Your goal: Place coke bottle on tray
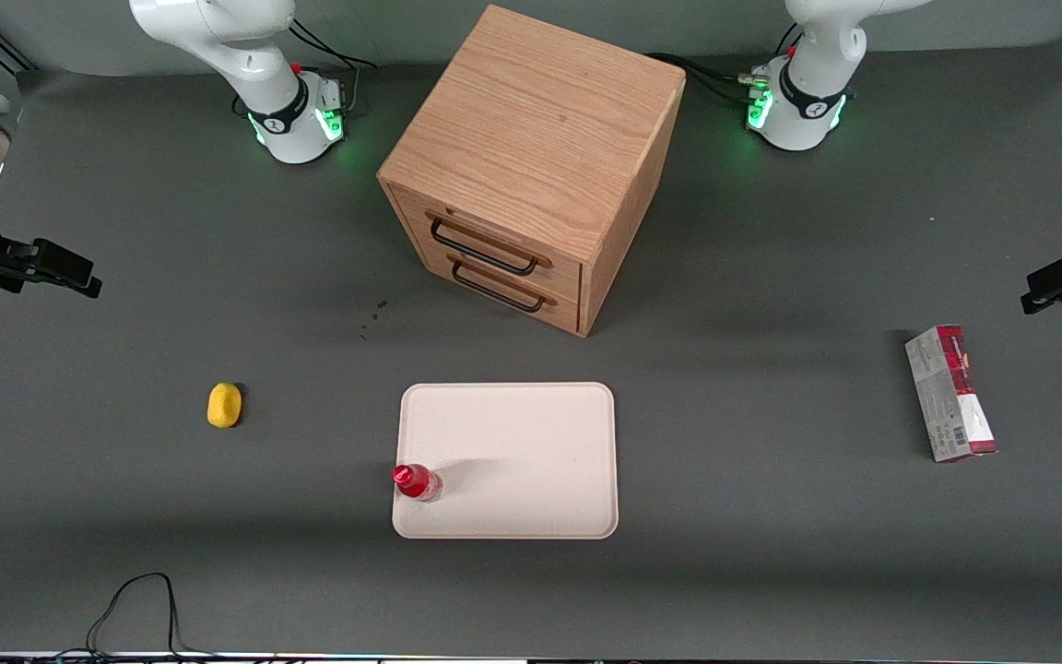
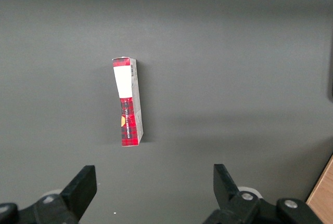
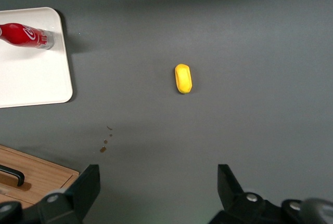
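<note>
The coke bottle [image 1: 416, 481] stands upright on the tray [image 1: 531, 461], lower centre of the front view. The gripper [image 1: 56, 267] (fingers spread, holding nothing) hangs at its left edge.

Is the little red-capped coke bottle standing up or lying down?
Standing upright: the coke bottle rests on the cream tray near one corner, cap up, casting a shadow. The open gripper hangs far off, above the table.

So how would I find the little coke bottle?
Find the big wooden drawer cabinet; the cream tray lies in front of it. The coke bottle stands on the tray's corner nearest the yellow lump, red-capped. The open claw hangs far away.
</note>
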### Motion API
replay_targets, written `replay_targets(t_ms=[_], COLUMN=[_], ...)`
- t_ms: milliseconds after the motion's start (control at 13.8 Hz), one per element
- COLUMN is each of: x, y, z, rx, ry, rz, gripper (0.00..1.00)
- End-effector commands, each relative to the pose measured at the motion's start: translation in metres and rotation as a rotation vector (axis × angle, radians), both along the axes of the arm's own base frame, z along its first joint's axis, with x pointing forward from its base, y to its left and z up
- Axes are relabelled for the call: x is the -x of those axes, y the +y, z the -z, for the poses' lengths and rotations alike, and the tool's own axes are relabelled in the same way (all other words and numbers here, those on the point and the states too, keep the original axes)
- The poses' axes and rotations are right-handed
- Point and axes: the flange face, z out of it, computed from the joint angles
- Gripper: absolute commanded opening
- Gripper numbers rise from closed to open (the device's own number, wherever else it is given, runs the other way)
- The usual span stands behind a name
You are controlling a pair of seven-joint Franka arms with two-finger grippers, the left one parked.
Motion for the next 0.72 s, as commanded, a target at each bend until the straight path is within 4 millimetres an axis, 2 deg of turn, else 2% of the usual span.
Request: replay_targets(t_ms=[0,651], x=[0.0062,0.0077], y=[-0.0028,-0.0114], z=[-0.0042,-0.0064], rx=[-0.016,-0.007], ry=[-0.006,-0.007], rz=[-0.022,-0.005], gripper=[1.00,1.00])
